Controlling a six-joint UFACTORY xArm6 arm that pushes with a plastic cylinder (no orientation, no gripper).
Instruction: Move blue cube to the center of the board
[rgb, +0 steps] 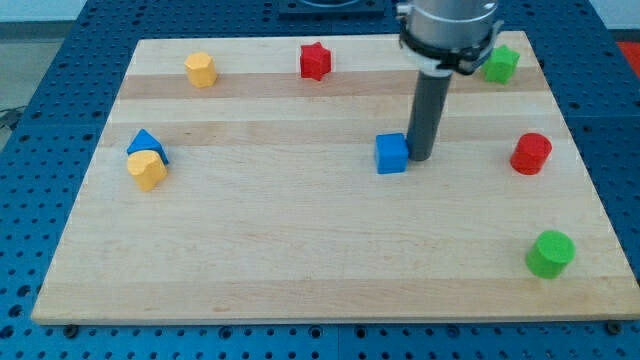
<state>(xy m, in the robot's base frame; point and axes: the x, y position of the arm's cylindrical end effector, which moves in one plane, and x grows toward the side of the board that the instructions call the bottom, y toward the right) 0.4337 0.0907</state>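
Green cylinder (550, 253), my tip (421, 158) touching blue cube (392, 154)

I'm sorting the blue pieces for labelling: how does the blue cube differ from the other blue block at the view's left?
The blue cube is box-shaped; the blue triangular block has a peaked top. The cube stands alone near the board's middle, with my tip right against its right side; the triangular block sits at the view's left, touching a yellow block. Both are blue and rest on the wooden board.
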